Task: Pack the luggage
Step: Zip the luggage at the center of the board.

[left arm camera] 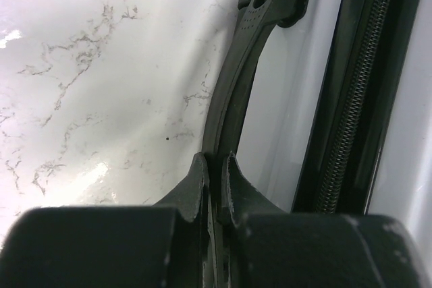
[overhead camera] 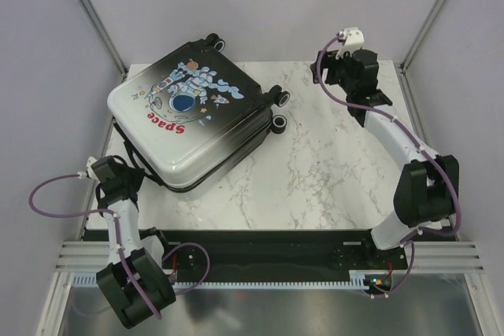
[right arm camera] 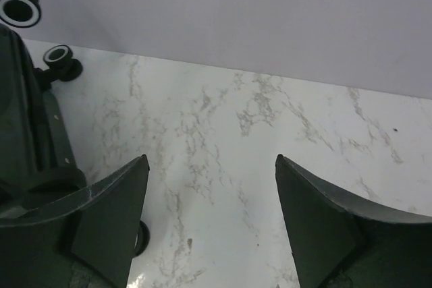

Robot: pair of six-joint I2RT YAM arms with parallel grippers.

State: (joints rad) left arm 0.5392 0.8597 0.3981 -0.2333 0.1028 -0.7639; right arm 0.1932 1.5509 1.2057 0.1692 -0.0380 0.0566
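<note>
Only the top view shows the whole luggage [overhead camera: 189, 116]. It lies flat on the marble tabletop [overhead camera: 315, 171] with the astronaut print [overhead camera: 185, 92] facing up, directly in front of the left pincer [overhead camera: 126, 169] and well apart to the left of the right pincer [right arm camera: 210, 160]. Its two shells are shut together, so no view shows what is inside. The left wrist view gives what the top view hides. There the fingers [left arm camera: 199, 183] of the left pincer stand almost together, clamped on a thin dark strip [left arm camera: 229, 99] that runs from between them along the white shell. What this strip is exactly, I cannot tell. To the right of this pincer the zipper [left arm camera: 351, 99] runs in its black seam. In the right wrist view the two fingers [right arm camera: 115, 207] of the right pincer stand wide apart, and only the tabletop shows between them. To the upper left of this pincer, two black wheels [right arm camera: 19, 8] of the luggage and a part of its dark end are visible.
</note>
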